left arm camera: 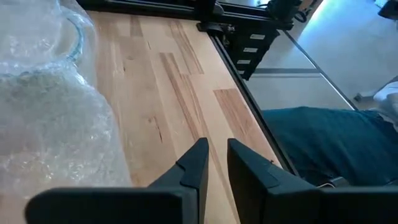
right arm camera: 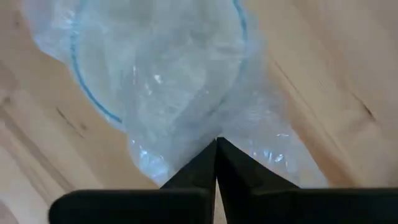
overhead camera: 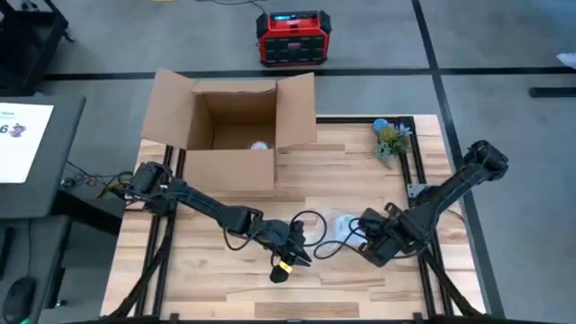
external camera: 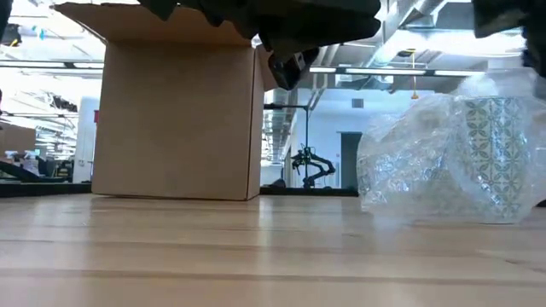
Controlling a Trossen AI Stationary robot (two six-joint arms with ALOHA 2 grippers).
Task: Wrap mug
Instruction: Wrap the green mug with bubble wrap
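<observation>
The mug stands on the tabletop toward its right side, already swathed in bubble wrap. My right end effector is pinched together on a fold of that wrap. The left end effector hangs just beside it, fingers slightly apart, holding nothing. I judge we're mid-wrap — next I'd bring the left in to tuck the loose flap. The cardboard box waits behind.
</observation>
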